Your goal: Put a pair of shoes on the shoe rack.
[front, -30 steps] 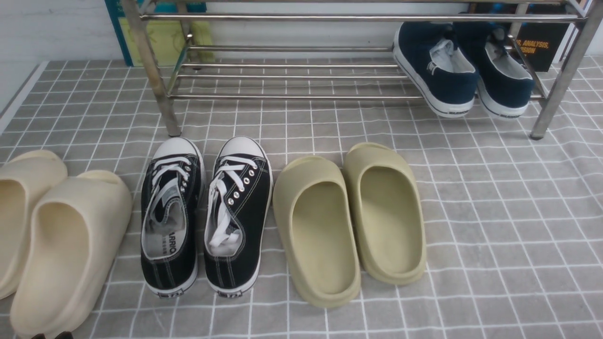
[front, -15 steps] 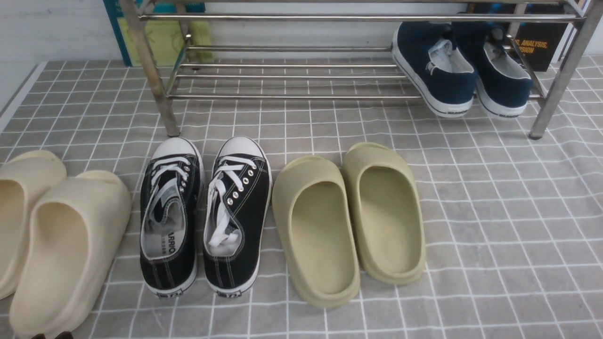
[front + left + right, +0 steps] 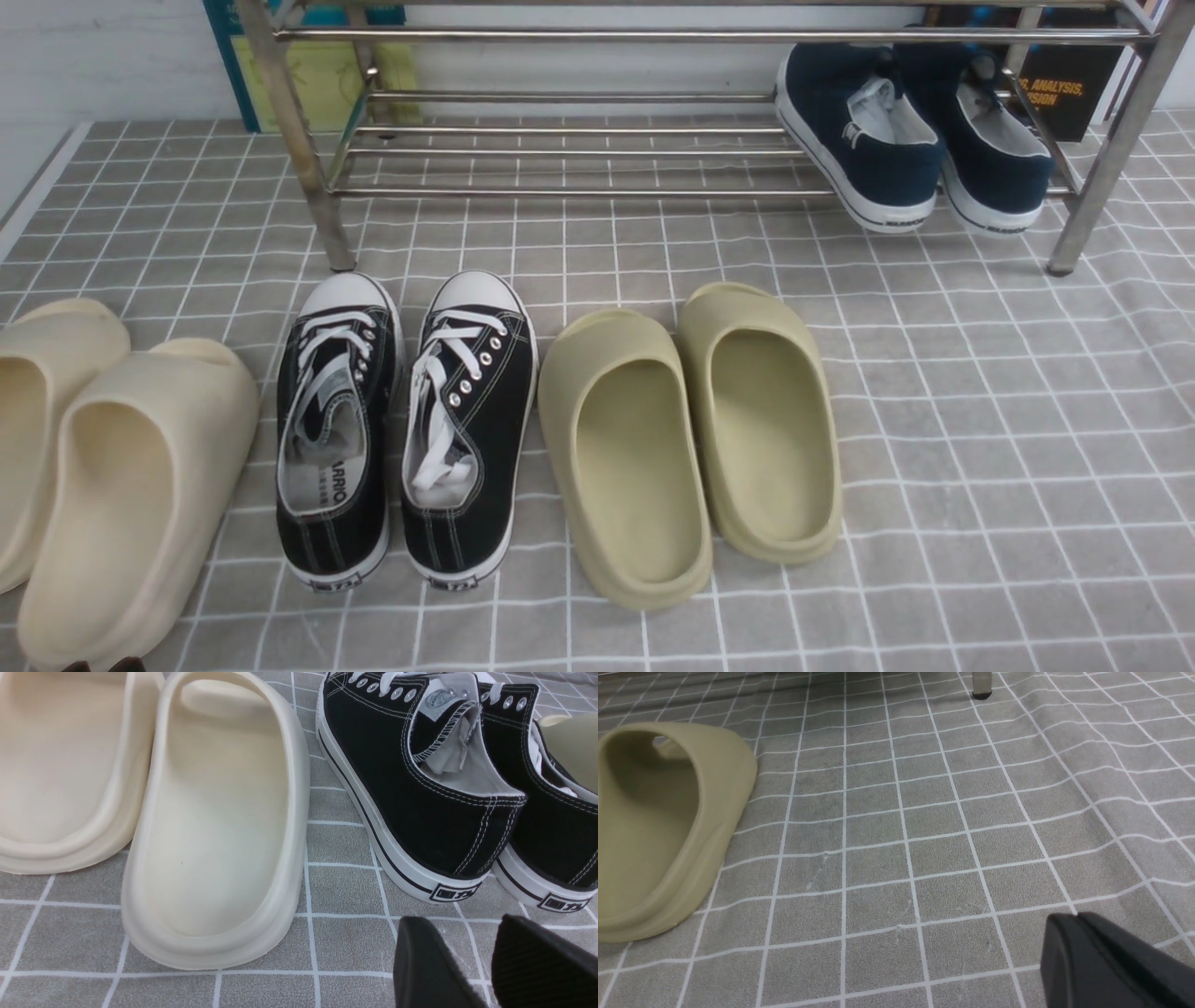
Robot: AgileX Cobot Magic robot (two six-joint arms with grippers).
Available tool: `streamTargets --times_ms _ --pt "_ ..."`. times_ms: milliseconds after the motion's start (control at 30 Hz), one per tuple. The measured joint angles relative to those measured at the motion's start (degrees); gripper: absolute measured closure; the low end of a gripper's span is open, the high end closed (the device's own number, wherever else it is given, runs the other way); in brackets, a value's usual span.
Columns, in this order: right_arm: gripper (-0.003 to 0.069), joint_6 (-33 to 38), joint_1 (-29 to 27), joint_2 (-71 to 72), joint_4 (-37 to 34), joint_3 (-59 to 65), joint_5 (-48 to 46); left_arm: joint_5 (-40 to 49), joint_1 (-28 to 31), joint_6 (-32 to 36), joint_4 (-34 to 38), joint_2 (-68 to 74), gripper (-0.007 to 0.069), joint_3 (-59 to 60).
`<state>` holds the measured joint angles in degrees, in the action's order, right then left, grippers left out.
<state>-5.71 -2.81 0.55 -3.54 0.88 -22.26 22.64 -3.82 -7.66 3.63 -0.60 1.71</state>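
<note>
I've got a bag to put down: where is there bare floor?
The widest bare patch is right of the olive slides, in front of the navy sneakers. A narrower strip runs between the rack's lowest front rail and the olive slides. It's crowded from the cream slides through the black sneakers to the olive pair.

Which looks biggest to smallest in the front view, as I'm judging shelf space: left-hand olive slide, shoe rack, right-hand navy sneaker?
1. Shoe rack, by far
2. Left-hand olive slide
3. Right-hand navy sneaker; farther away, so true size is unsure
</note>
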Motion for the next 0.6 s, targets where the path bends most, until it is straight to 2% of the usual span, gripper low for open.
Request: streamTargets --times_ms 600 --pt "0.0614 0.0 0.0 0.0 0.0 0.0 0.0 0.0 0.0 0.0 0.0 0.0 0.0386 0.0"
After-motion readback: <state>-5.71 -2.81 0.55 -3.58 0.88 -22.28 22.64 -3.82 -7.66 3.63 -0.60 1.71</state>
